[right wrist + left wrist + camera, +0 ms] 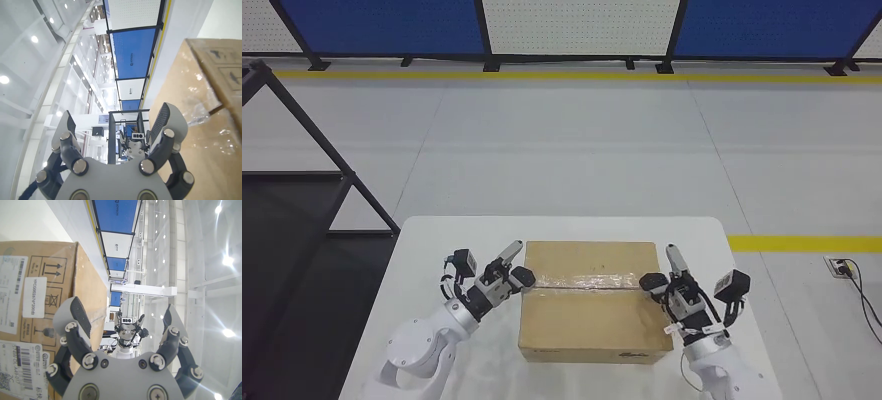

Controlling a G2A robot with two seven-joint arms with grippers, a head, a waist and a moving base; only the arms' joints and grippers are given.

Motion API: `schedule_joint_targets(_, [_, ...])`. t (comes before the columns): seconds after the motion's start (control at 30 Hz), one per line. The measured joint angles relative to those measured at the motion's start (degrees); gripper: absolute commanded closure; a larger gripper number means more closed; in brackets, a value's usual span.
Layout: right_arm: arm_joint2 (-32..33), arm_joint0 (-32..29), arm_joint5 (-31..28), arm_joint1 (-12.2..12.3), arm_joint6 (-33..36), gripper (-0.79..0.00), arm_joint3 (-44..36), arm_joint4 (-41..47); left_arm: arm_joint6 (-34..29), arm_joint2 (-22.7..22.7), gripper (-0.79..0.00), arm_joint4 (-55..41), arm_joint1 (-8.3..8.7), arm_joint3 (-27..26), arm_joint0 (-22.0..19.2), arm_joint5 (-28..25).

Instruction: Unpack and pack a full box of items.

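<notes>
Between the left gripper (516,263) and right gripper (661,268), jaws apart on both, sits the sealed box (592,315): stiff, likely heavy; its tape (587,283) looks slick, so hold bare cardboard at the ends.

The cardboard box (592,300) sits on the table (442,250), in the middle between its left and right sides and close to the far edge. The left claw (517,263) is just beside the box's left end and the right claw (662,270) just beside its right end, so the box lies between them. A metal rack (302,190) stands on the floor left of the table. Partition panels (582,25) line the floor far behind it.
</notes>
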Motion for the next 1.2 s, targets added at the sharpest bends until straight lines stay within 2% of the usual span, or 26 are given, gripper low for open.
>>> schedule_joint_targets(0.2, [-3.5, 5.6, 4.0, -0.3, 0.7, -0.785, 5.8, -0.5, 0.1, -0.3, -0.785, -0.3, 0.01, -0.8, 0.5, -0.3])
schedule_joint_targets(0.37, [-5.1, 7.4, 5.9, -0.3, 2.2, -0.785, 8.8, -1.4, 0.0, -1.6, -0.785, -1.1, 0.15, -1.7, 1.4, -0.9])
schedule_joint_targets(0.7, [-3.6, 2.8, 5.0, 0.3, 0.9, -0.785, 6.1, -4.1, -0.5, -2.8, -0.785, -1.7, 0.33, -3.8, 2.4, -0.9])
schedule_joint_targets(1.07, [-0.3, 0.1, 4.6, 0.2, -6.2, -0.785, 3.3, -0.1, -0.6, -2.5, -0.785, -1.1, 0.37, -4.9, 3.3, -1.0])
schedule_joint_targets(1.2, [0.0, -1.0, 1.9, 0.2, -6.3, -0.785, 1.0, 0.8, -0.4, -2.5, -0.785, -1.3, 0.36, -5.1, 3.5, -1.1])
